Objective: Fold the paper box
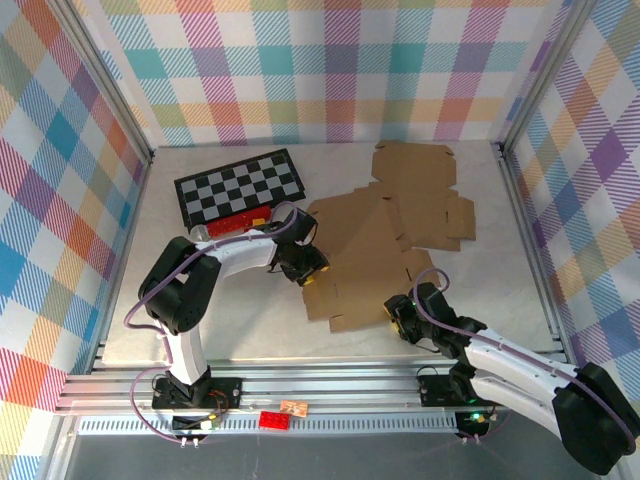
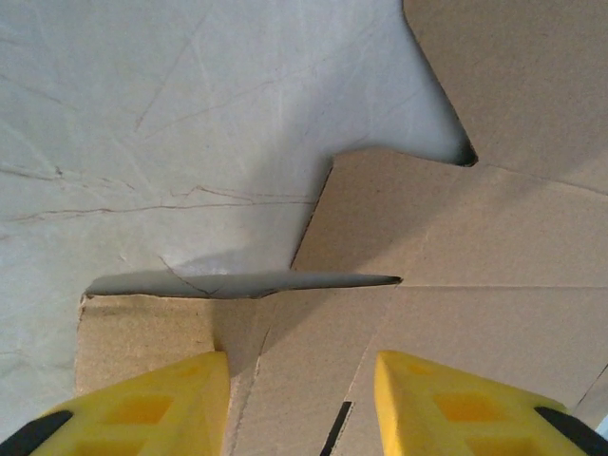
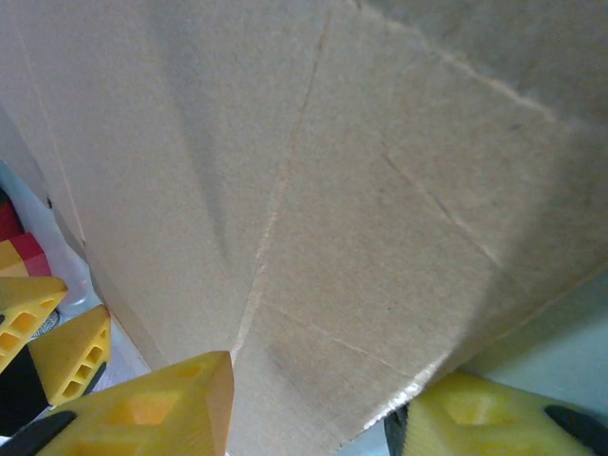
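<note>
At box point(image 1: 370, 250): left arm point(image 1: 235, 250) extended, right arm point(image 1: 510, 365) folded.

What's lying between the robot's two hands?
The flat cardboard box lies between the left hand and the right hand. You can see that in the top view.

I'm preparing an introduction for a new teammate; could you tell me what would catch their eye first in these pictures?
The unfolded brown cardboard sprawled across the middle of the table stands out first, with the left gripper at its left edge and the right gripper at its near edge. Then come the bright plaid walls and the checkerboard at the far left.
</note>
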Action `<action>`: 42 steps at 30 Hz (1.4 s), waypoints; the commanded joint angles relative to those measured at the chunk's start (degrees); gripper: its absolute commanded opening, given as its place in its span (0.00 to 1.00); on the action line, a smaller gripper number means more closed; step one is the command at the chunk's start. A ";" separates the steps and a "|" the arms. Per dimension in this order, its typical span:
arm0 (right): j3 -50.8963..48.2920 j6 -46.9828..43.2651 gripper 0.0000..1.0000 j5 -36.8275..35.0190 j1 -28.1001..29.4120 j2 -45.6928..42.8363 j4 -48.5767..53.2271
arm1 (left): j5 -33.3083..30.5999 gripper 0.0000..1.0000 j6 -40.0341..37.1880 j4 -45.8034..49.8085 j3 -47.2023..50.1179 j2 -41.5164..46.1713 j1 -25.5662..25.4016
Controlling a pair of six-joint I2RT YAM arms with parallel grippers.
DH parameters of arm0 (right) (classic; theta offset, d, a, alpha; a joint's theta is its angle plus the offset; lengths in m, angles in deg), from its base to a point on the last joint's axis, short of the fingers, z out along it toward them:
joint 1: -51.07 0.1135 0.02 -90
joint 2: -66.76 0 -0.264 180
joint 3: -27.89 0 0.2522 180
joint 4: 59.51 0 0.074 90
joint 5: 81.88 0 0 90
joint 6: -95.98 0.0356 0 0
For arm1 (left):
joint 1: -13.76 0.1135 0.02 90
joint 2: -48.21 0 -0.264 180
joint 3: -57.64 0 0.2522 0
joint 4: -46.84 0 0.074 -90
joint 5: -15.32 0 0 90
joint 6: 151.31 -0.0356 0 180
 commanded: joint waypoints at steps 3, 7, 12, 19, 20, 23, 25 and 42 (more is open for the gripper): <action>0.17 0.18 0.41 -6.27 -0.32 2.71 -19.28 | 1.10 0.43 -1.05 2.91 -0.97 -0.96 0.55; 1.14 0.07 0.39 -6.66 -0.32 3.31 -20.75 | 1.28 0.43 -1.05 3.05 -1.06 -1.02 0.55; 2.94 -0.13 0.38 -7.73 -0.30 1.89 -20.47 | 1.71 0.43 -1.05 3.35 -1.65 -0.73 0.58; 4.84 0.05 0.37 -8.25 -0.30 0.56 -15.73 | 0.78 0.51 -2.07 6.56 -5.67 1.96 0.64; 4.52 0.38 0.38 -8.68 -0.30 0.37 -15.50 | 0.80 0.52 -2.19 6.98 -6.24 2.19 0.72; 3.54 0.88 0.38 -9.21 -0.38 1.44 -16.57 | 2.75 0.52 -2.11 7.23 -6.94 1.27 1.19; 3.67 0.71 0.37 -8.63 -0.47 3.10 -17.61 | 3.13 0.51 -2.20 7.46 -7.11 0.81 1.25; 29.64 -7.68 0.00 -4.53 -1.97 8.86 -3.41 | -15.05 0.63 -10.26 22.31 -16.08 16.04 1.21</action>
